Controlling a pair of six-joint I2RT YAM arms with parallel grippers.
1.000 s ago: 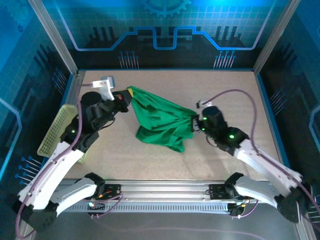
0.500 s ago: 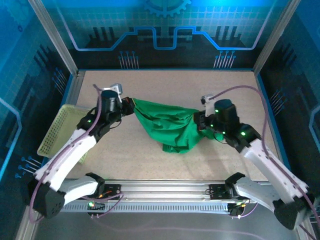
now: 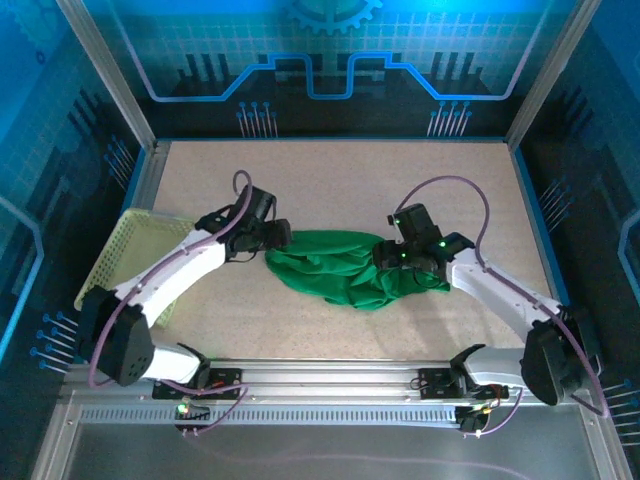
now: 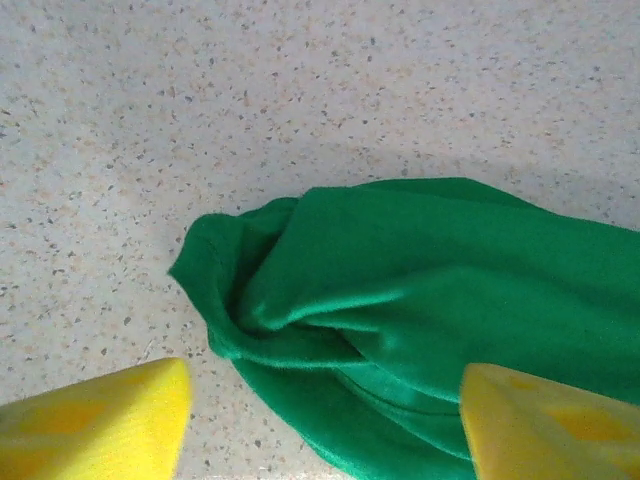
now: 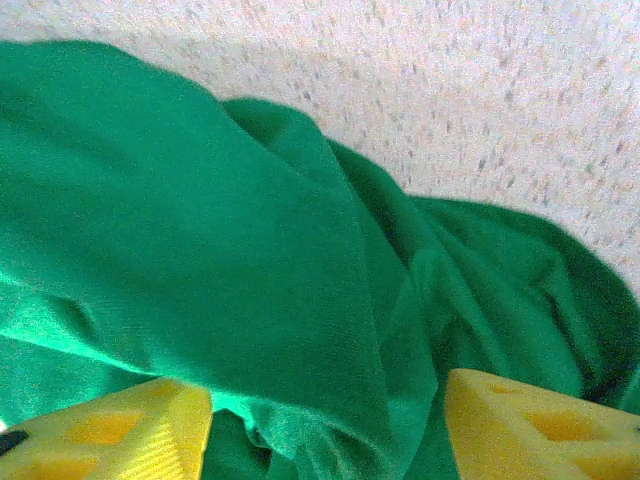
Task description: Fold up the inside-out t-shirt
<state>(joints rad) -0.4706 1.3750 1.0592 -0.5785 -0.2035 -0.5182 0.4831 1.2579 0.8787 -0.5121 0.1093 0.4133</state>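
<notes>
The inside-out t-shirt is a plain bright-green cloth lying in a crumpled, elongated heap on the middle of the speckled table. My left gripper sits at the heap's left end. In the left wrist view its yellow fingers stand wide apart, open, over a bunched fold of the t-shirt. My right gripper is at the heap's right end. Its yellow fingers are also spread, open, with loose folds of the t-shirt lying between and beyond them.
A pale yellow-green perforated basket leans at the table's left edge beside the left arm. The metal rail with both arm bases runs along the near edge. Bare tabletop lies behind the shirt.
Both grippers came down and inward with the shirt stretched between them, then opened. The shirt went from hanging between them to lying heaped on the table.
</notes>
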